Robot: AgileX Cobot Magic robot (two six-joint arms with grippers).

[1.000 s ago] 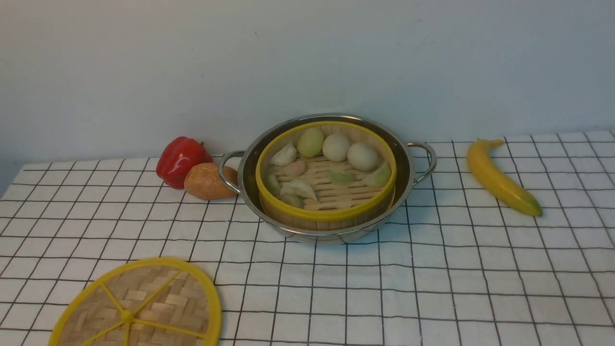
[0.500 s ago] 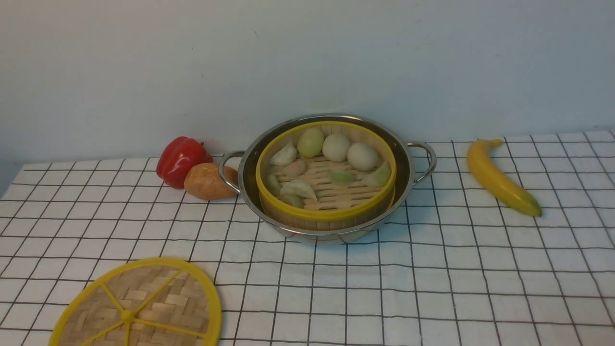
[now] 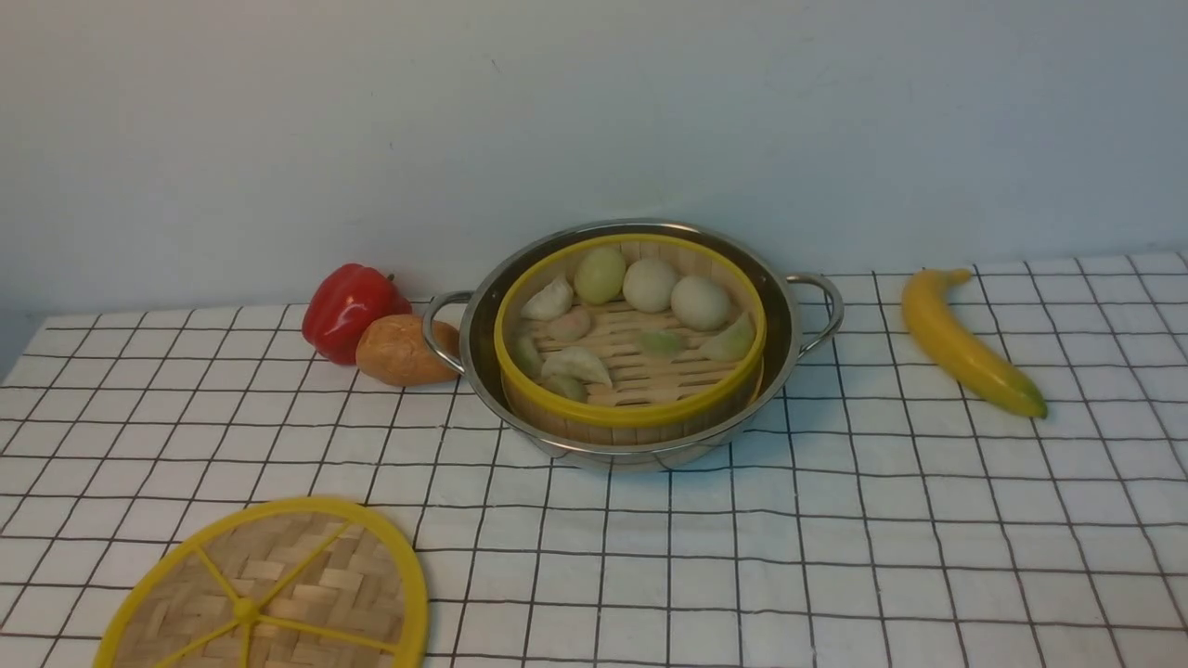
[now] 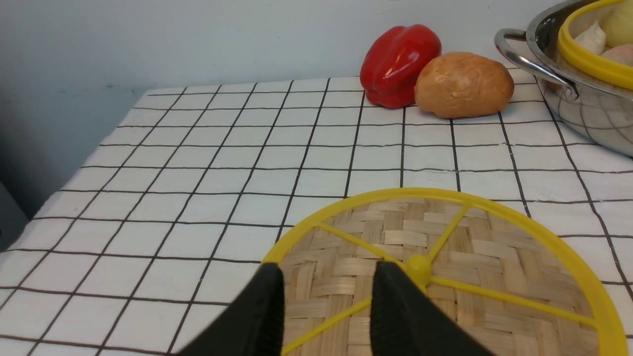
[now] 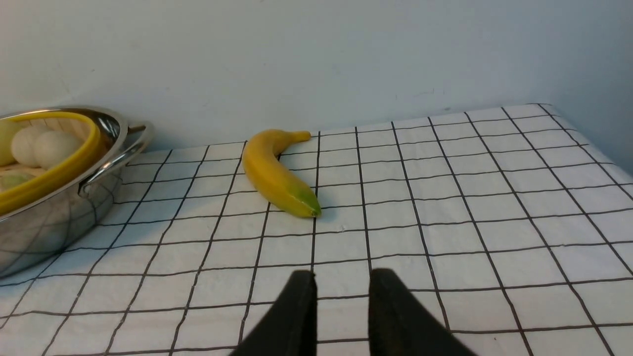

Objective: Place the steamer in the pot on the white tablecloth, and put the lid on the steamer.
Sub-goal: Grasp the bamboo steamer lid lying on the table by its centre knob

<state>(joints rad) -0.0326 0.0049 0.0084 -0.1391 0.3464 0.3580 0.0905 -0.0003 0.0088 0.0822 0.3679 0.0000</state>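
The left gripper (image 4: 329, 271) was seen with its 2 black fingers parted partway and nothing clamped between them; woven bamboo was visible through the gap. It was held in the air short of the lid (image 4: 474, 247), on the near side, with both fingers well away from the yellow centre hub. The fingertips were not touching the weave. The lid was laid flat on the white tablecloth (image 3: 835, 538) at the near left of the worktop, well apart from the pot (image 3: 478, 348).

The right gripper (image 5: 342, 274) was likewise parted partway, with nothing held, above bare cloth. A banana (image 5: 277, 173) was found beyond it on the cloth, and the pot lay further off toward the robot's left.

The steamer (image 3: 631, 413) was seated inside the pot, its yellow rim ringed by the steel rim, and its top was left uncovered. Toy dumplings and buns were shown on its slatted floor. A red pepper (image 3: 348, 306) and a brown bread roll (image 3: 399, 351) were set just beside the pot's left handle.
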